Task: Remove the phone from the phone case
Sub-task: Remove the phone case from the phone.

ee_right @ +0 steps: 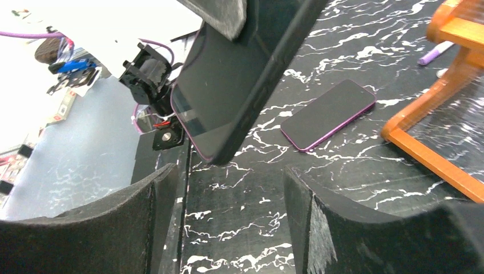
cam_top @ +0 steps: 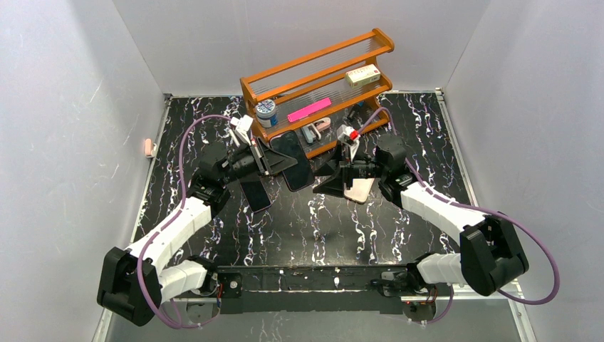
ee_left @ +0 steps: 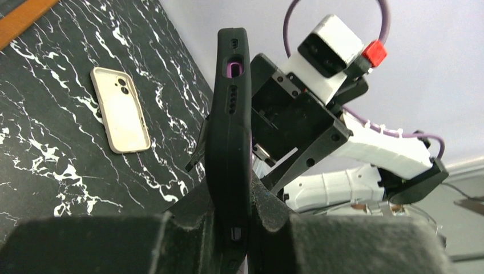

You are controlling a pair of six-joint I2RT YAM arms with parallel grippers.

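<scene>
Black phone case (ee_left: 228, 131) clamped in left fingers (ee_left: 271, 214), left arm (cam_top: 181, 217) raised mid-table, right fingers (ee_right: 354, 228) spread (opposite)

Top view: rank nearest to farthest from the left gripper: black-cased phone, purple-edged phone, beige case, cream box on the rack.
1. Black-cased phone, clamped in the left gripper.
2. Purple-edged phone, flat on the table just beside it.
3. Beige case, on the table to the right.
4. Cream box, far back, high on the rack.
</scene>
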